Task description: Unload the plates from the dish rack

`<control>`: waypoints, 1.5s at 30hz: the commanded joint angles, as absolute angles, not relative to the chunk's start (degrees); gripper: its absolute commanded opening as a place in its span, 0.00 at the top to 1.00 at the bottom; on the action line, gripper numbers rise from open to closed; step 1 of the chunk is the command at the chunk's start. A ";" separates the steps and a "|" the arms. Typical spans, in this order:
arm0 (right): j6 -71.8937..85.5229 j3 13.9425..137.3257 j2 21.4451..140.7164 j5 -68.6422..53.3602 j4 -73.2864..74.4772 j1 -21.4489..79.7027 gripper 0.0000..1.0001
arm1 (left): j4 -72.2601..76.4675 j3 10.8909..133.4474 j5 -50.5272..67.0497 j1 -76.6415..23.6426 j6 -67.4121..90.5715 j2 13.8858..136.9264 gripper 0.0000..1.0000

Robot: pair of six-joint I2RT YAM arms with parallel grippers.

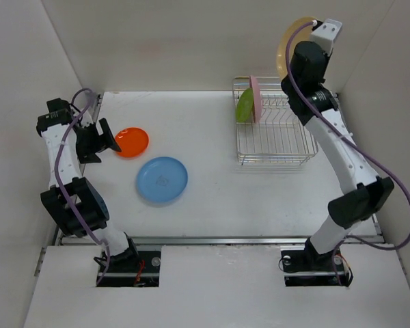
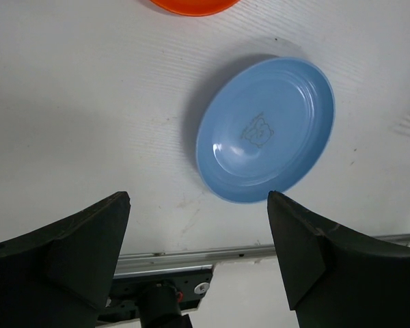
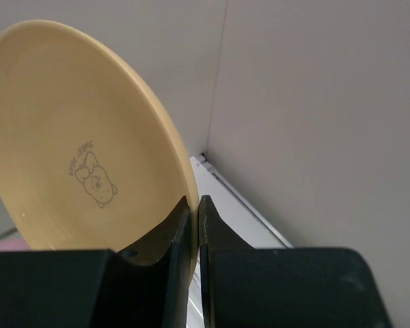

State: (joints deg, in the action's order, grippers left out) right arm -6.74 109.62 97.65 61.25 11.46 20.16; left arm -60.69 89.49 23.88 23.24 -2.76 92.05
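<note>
Two plates (image 1: 255, 99) stand racked below the right fingers (image 3: 216, 236), which clamp the tan-yellow plate (image 3: 75, 150) at its rim for lift-out; left fingers (image 2: 82, 246) spread, empty.

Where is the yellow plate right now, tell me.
Top view, far right: the yellow plate is held on edge in the right gripper, up above the dish rack where the pink plate and green plate stand.

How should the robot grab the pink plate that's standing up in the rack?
Probably best to pinch the top rim of the pink plate, coming straight down from above. It stands on edge in the dish rack, so its upper rim is free, and the green plate crowds one face.
</note>
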 commanded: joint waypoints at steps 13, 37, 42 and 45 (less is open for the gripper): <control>7.37 89.21 89.62 2.60 6.51 39.02 1.00 | -66.88 90.97 26.54 23.29 -8.88 85.00 0.20; 16.36 108.62 130.16 -15.15 18.88 45.87 0.56 | -66.18 86.92 22.06 23.29 -9.40 83.14 0.20; 15.73 108.63 129.56 -10.91 19.95 46.41 0.51 | -66.18 86.92 22.06 23.29 -9.40 83.14 0.20; 15.12 108.63 128.50 -7.83 21.00 46.41 0.51 | -66.18 87.45 22.06 23.29 -9.40 83.14 0.20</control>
